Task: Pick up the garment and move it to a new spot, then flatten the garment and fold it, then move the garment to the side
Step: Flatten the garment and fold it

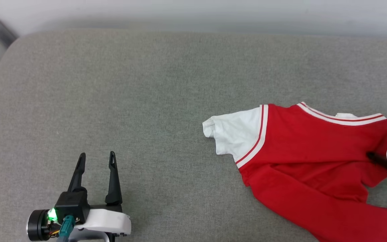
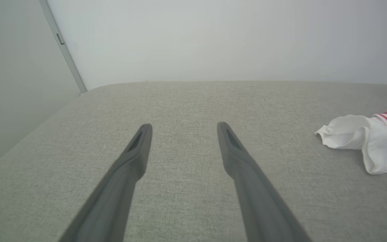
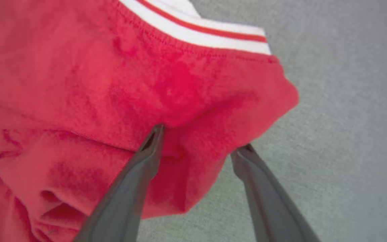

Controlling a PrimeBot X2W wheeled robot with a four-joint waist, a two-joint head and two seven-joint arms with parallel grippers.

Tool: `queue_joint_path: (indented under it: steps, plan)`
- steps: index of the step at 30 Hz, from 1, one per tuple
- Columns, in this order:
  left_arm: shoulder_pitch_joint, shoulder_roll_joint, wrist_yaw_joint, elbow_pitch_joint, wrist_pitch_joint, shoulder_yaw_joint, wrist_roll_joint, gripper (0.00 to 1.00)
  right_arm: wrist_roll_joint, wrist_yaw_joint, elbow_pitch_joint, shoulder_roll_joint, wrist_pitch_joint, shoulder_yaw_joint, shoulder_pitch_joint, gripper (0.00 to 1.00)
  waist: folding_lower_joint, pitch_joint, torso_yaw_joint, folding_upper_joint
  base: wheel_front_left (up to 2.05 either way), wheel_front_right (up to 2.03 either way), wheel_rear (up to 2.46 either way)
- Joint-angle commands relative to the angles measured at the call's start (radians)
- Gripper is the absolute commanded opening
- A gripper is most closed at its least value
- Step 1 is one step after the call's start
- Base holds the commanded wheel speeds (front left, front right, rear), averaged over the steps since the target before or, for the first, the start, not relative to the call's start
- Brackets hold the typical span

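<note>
Finds the shirt (image 1: 301, 158) rumpled at four o'clock on the grey cushion (image 1: 146, 101). Shows right gripper (image 3: 200, 137) parted around a red fold, not clamping. Left gripper (image 1: 97, 154) wide open, empty, at eight o'clock. Risks snagging cloth on pulling away, dragging it crooked.

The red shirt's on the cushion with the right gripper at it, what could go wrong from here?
A red fold of the garment bulges between the spread fingers of the right gripper; withdrawing could snag and drag it. The garment lies bunched, so flattening may press in creases. The left gripper sits open over the grey cushion, away from the white sleeve, leaving that end loose.
</note>
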Motion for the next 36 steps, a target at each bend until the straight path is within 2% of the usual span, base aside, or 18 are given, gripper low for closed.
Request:
queue_joint_path:
  steps: [1, 7, 10, 13, 14, 16, 21, 25, 30, 32, 36]
  plan:
    - [0.005, 0.003, -0.006, 0.002, -0.003, 0.005, 0.005, 1.00, -0.015, -0.001, 0.001, -0.003, -0.035, -0.015, 0.016, 1.00, 0.0000, -0.034, -0.010, -0.0001, 0.00, 0.00, 0.00]
    - [-0.012, 0.033, -0.040, 0.025, -0.003, 0.022, 0.009, 1.00, -0.100, -0.001, -0.012, -0.026, -0.260, -0.128, 0.031, 1.00, 0.0000, -0.111, -0.041, -0.0001, 0.00, 0.00, 0.00]
    - [-0.058, 0.067, -0.061, 0.036, -0.003, 0.029, 0.015, 1.00, -0.179, -0.001, -0.027, -0.007, -0.413, -0.245, 0.064, 1.00, 0.0000, -0.137, -0.064, -0.0001, 0.00, 0.00, 0.00]
    - [-0.112, 0.096, -0.075, 0.054, -0.003, 0.033, 0.020, 1.00, -0.259, -0.001, -0.042, 0.040, -0.534, -0.366, 0.105, 1.00, 0.0000, -0.148, -0.083, -0.0001, 0.00, 0.00, 0.00]
    - [-0.157, 0.122, -0.092, 0.085, 0.008, 0.031, 0.019, 1.00, -0.319, -0.001, -0.060, 0.083, -0.605, -0.455, 0.150, 1.00, 0.0000, -0.153, -0.095, -0.0001, 0.00, 0.00, 0.00]
    - [-0.212, 0.141, -0.108, 0.106, 0.025, 0.026, 0.021, 1.00, -0.386, -0.001, -0.087, 0.134, -0.655, -0.550, 0.200, 1.00, 0.0000, -0.158, -0.107, -0.0001, 0.00, 0.00, 0.00]
    - [-0.353, 0.196, -0.156, 0.163, 0.115, -0.010, 0.021, 1.00, -0.570, -0.001, -0.228, 0.299, -0.700, -0.815, 0.371, 1.00, 0.0000, -0.164, -0.135, -0.0001, 0.00, 0.00, 0.00]
    - [-0.463, 0.232, -0.180, 0.189, 0.183, -0.055, 0.020, 1.00, -0.708, -0.001, -0.393, 0.447, -0.691, -0.970, 0.524, 1.00, 0.0000, -0.158, -0.160, -0.0001, 0.00, 0.00, 0.00]
    - [-0.599, 0.281, -0.197, 0.230, 0.304, -0.142, -0.018, 1.00, -0.799, -0.001, -0.583, 0.598, -0.651, -1.052, 0.692, 1.00, 0.0000, -0.142, -0.185, -0.0001, 0.00, 0.00, 0.00]
    - [-0.654, 0.300, -0.197, 0.247, 0.366, -0.200, -0.059, 1.00, -0.817, -0.001, -0.633, 0.633, -0.633, -1.058, 0.743, 1.00, 0.0000, -0.133, -0.194, -0.0001, 0.00, 0.00, 0.00]
    - [-0.755, 0.352, -0.197, 0.283, 0.535, -0.354, -0.210, 1.00, -0.827, -0.001, -0.696, 0.686, -0.617, -1.064, 0.814, 1.00, 0.0000, -0.114, -0.208, -0.0001, 0.00, 0.00, 0.00]
